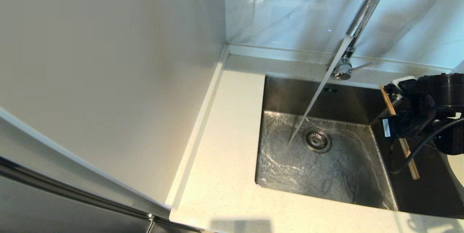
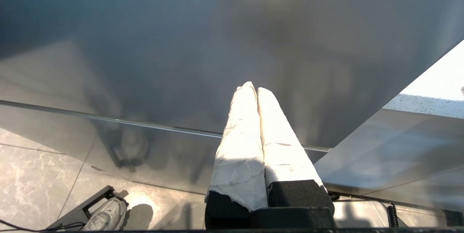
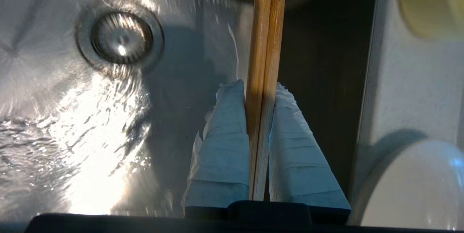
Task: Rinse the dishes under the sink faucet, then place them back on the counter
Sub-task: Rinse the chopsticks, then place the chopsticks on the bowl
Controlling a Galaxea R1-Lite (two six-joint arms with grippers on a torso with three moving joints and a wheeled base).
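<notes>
Over the right side of the sink, my right gripper is shut on the pair of brown wooden chopsticks. They lie along its fingers and stick out past the fingertips. Water pours from the chrome faucet and lands beside the drain strainer, to the left of the chopsticks. On the counter right of the sink stand the pale-yellow bowl and the white plate. My left gripper is shut on nothing, down in front of the cabinet.
Off-white counter runs along the sink's left and front, with a plain wall panel on the left and a marble-veined wall behind. The left wrist view shows the grey cabinet front, floor tiles and a shoe.
</notes>
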